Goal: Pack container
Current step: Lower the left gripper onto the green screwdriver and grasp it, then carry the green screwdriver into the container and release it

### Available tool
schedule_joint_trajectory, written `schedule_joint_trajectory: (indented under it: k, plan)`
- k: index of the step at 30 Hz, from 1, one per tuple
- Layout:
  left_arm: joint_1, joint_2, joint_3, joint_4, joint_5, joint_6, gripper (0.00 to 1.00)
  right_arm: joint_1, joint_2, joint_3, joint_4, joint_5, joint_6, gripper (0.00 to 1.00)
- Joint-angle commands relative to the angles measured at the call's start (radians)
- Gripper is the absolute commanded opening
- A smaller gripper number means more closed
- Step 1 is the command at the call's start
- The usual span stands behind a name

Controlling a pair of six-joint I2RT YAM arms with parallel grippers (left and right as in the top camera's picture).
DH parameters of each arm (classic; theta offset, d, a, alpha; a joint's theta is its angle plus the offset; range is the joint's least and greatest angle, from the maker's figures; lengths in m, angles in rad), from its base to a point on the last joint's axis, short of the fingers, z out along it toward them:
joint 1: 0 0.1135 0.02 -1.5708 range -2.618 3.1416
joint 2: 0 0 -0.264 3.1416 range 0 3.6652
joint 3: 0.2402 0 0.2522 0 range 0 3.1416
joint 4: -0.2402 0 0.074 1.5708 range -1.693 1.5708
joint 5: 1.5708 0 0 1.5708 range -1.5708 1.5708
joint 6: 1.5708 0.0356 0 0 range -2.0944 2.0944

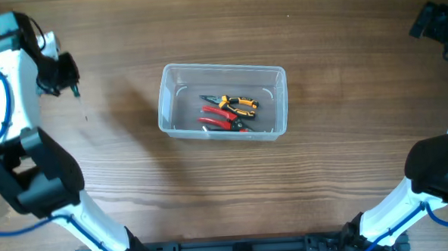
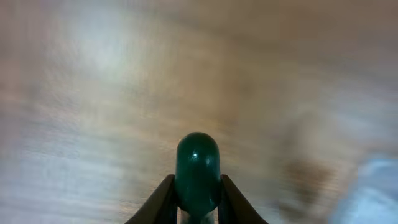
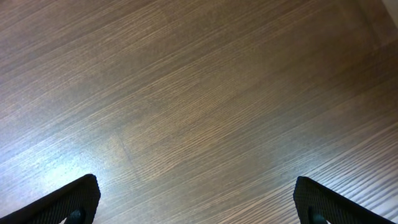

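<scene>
The clear plastic container (image 1: 223,101) stands in the middle of the table. Inside it lie yellow-and-black pliers (image 1: 238,104) and red-handled pliers (image 1: 218,122). My left gripper (image 1: 69,78) is at the far left of the table, well left of the container. It is shut on a tool with a dark green handle (image 2: 197,167), whose rounded end sticks out between the fingers (image 2: 197,193); the left wrist view is blurred. My right gripper (image 1: 431,18) is at the far right top corner. Its fingers (image 3: 196,202) are wide open over bare wood, with nothing between them.
The wooden table (image 1: 347,173) surrounds the container on all sides. The arm bases stand at the front edge, left (image 1: 37,171) and right (image 1: 438,169).
</scene>
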Motion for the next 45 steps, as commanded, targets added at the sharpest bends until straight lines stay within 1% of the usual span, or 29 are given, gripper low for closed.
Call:
schedule_joint_trajectory:
  k: [1, 4, 7, 9, 10, 11, 12, 13, 14, 15, 16, 18, 21, 26, 32, 35, 38, 39, 43, 45]
  plan:
    - [-0.094, -0.135, 0.046, 0.026, 0.241, 0.009, 0.22, 0.004, -0.007, 0.005, 0.002, -0.008, 0.003, 1.0]
    - [-0.18, -0.167, 0.046, 0.037, 0.329, 0.058, 0.22, 0.004, -0.007, 0.005, 0.002, -0.009, 0.003, 1.0]
    - [-0.352, -0.193, 0.046, 0.04, 0.34, 0.212, 0.24, 0.004, -0.007, 0.005, 0.002, -0.008, 0.003, 1.0]
    - [-0.452, -0.193, 0.046, 0.039, 0.335, 0.332, 0.16, 0.004, -0.007, 0.005, 0.002, -0.009, 0.003, 1.0]
    - [-0.504, -0.193, 0.046, 0.039, 0.321, 0.391, 0.09, 0.004, -0.007, 0.005, 0.002, -0.008, 0.003, 1.0]
    - [-0.566, -0.193, 0.046, 0.036, 0.29, 0.462, 0.05, 0.004, -0.007, 0.005, 0.002, -0.008, 0.003, 1.0]
    - [-0.614, -0.193, 0.046, 0.036, 0.257, 0.509, 0.05, 0.004, -0.007, 0.005, 0.002, -0.009, 0.003, 1.0]
    - [-0.652, -0.193, 0.046, 0.037, 0.228, 0.54, 0.07, 0.004, -0.007, 0.005, 0.002, -0.008, 0.003, 1.0]
    - [-0.698, -0.192, 0.045, 0.037, 0.19, 0.578, 0.15, 0.004, -0.007, 0.005, 0.002, -0.008, 0.003, 1.0]
    - [-0.729, -0.191, 0.045, 0.037, 0.163, 0.599, 0.19, 0.004, -0.007, 0.005, 0.002, -0.009, 0.003, 1.0]
    - [-0.765, -0.188, 0.045, 0.036, 0.13, 0.619, 0.19, 0.004, -0.007, 0.005, 0.002, -0.008, 0.003, 1.0]
    - [-0.815, -0.18, 0.045, 0.036, 0.086, 0.631, 0.2, 0.004, -0.007, 0.005, 0.002, -0.009, 0.003, 1.0]
    - [-0.856, -0.146, 0.042, 0.029, 0.042, 0.63, 0.2, 0.004, -0.007, 0.005, 0.002, -0.009, 0.003, 1.0]
    - [-0.863, -0.042, 0.037, -0.01, 0.043, 0.629, 0.2, 0.004, -0.007, 0.005, 0.002, -0.009, 0.003, 1.0]
    - [-0.866, 0.123, 0.037, -0.044, 0.043, 0.628, 0.18, 0.004, -0.007, 0.005, 0.002, -0.009, 0.003, 1.0]
    - [-0.872, 0.171, 0.037, -0.061, 0.051, 0.625, 0.17, 0.004, -0.007, 0.005, 0.002, -0.009, 0.003, 1.0]
    - [-0.878, 0.182, 0.037, -0.061, 0.058, 0.625, 0.15, 0.004, -0.007, 0.005, 0.002, -0.009, 0.003, 1.0]
    - [-0.878, 0.182, 0.037, -0.058, 0.058, 0.625, 0.17, 0.004, -0.007, 0.005, 0.002, -0.009, 0.003, 1.0]
    - [-0.877, 0.171, 0.037, -0.061, 0.063, 0.591, 0.35, 0.004, -0.007, 0.005, 0.002, -0.009, 0.003, 1.0]
    - [-0.875, 0.146, 0.042, -0.065, 0.089, 0.592, 0.45, 0.004, -0.007, 0.005, 0.002, -0.009, 0.003, 1.0]
